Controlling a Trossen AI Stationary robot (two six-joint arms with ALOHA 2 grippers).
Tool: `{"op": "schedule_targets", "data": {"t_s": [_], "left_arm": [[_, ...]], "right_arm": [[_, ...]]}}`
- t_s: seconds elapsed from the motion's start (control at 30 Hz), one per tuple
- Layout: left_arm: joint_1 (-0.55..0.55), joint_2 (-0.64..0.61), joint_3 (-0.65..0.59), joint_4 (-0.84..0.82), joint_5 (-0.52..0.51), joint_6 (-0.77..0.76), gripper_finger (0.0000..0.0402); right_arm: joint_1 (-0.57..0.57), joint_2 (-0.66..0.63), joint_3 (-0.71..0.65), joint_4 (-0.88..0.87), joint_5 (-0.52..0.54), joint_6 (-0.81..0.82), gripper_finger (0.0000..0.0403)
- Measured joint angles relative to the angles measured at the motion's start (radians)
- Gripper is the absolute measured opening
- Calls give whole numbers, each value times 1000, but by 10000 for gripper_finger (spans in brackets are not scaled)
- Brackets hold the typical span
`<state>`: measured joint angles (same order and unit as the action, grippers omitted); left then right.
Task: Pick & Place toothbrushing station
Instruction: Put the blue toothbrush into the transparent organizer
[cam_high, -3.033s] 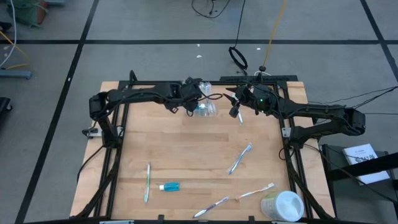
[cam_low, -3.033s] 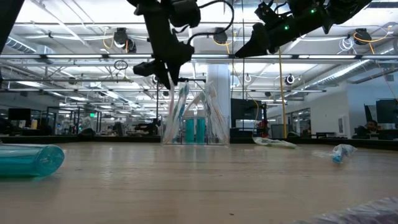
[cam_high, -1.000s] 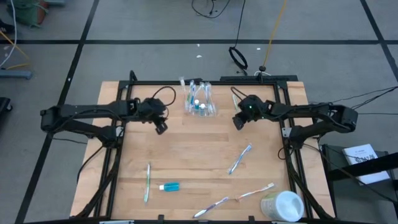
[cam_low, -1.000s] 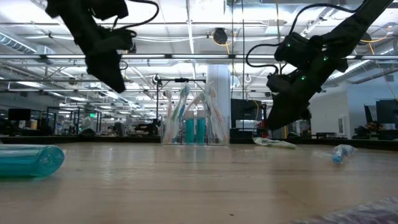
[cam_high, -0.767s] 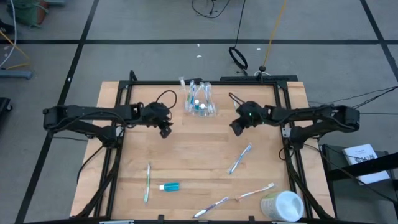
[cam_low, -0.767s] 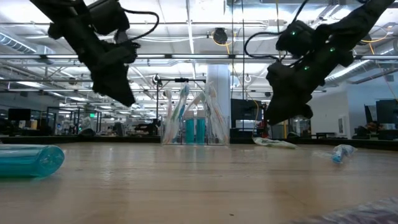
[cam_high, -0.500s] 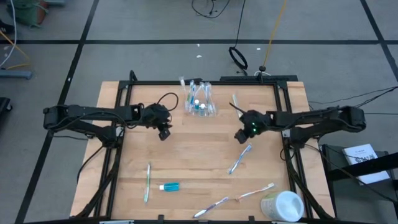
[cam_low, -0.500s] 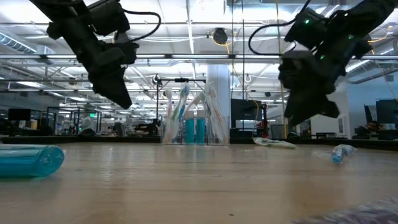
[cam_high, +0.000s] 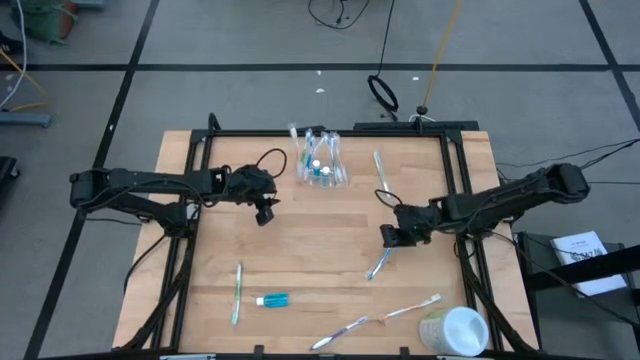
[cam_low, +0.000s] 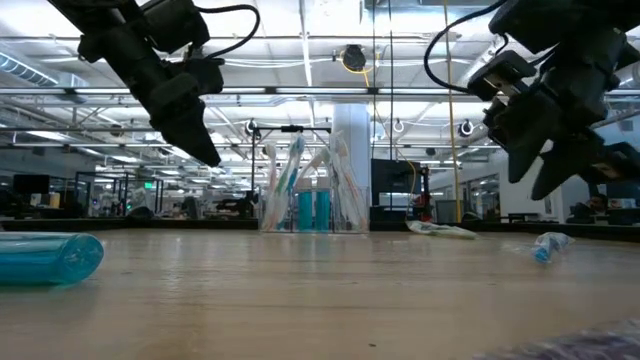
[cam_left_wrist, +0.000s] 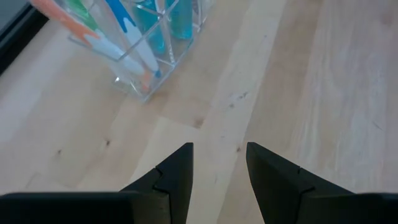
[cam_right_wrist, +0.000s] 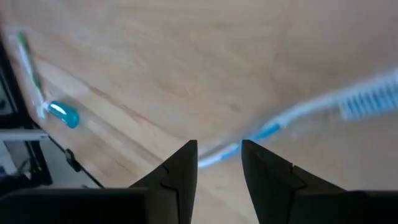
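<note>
Landmark: clear plastic cup (cam_high: 320, 168), standing at the far middle of the table (cam_high: 300, 240), holding several toothbrushes and blue tubes upright.
Right gripper (cam_high: 392, 237): hangs above the table, toward the near right of the cup, right over the upper end of a loose blue-and-white toothbrush (cam_high: 385, 256); in the right wrist view its fingers are apart with that brush's handle (cam_right_wrist: 273, 127) running across just beyond the tips, not yet between them.
Left gripper (cam_high: 264, 213): waits above bare wood just to the near left of the cup, fingers apart, holding nothing.
Still loose: green toothbrush (cam_high: 237, 293) and blue toothpaste tube (cam_high: 272, 299) well to the near left of the cup; two more toothbrushes (cam_high: 375, 320) near the front edge; one green brush (cam_high: 379, 168) just right of the cup.
Not part of the job: large white cup (cam_high: 452, 330), far to the near right of the clear cup.
Step in hand: by my reading, the right arm's approach to pick the blue-and-white brush.
Next move needs: lowering so the fingers straddle the thin handle, closing squarely across it, then carrying it back to the cup.
</note>
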<state>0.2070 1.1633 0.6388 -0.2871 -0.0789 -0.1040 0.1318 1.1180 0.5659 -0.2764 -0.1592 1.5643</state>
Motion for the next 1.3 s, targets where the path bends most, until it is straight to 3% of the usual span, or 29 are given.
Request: {"op": "schedule_targets", "data": {"t_s": [0.1, 0.43, 0.53, 0.87, 1.0, 1.2, 1.3], "left_arm": [[0, 2, 0, 1, 0, 21, 152], [0, 2, 0, 1, 0, 23, 152], [0, 2, 0, 3, 0, 23, 152], [0, 2, 0, 5, -1, 23, 152], [0, 2, 0, 5, -1, 23, 152], [0, 2, 0, 5, -1, 22, 152], [0, 2, 0, 4, -1, 21, 152]], "right_arm": [[19, 11, 0, 4, -1, 95, 116], [28, 52, -73, -8, 6, 187, 116], [23, 53, -137, 77, 50, 233, 116], [-40, 53, -354, 511, 51, 283, 115], [-52, 53, -398, 512, 53, 247, 91], [-61, 53, -422, 514, 114, 103, 13], [-61, 53, -422, 514, 118, 60, 7]]}}
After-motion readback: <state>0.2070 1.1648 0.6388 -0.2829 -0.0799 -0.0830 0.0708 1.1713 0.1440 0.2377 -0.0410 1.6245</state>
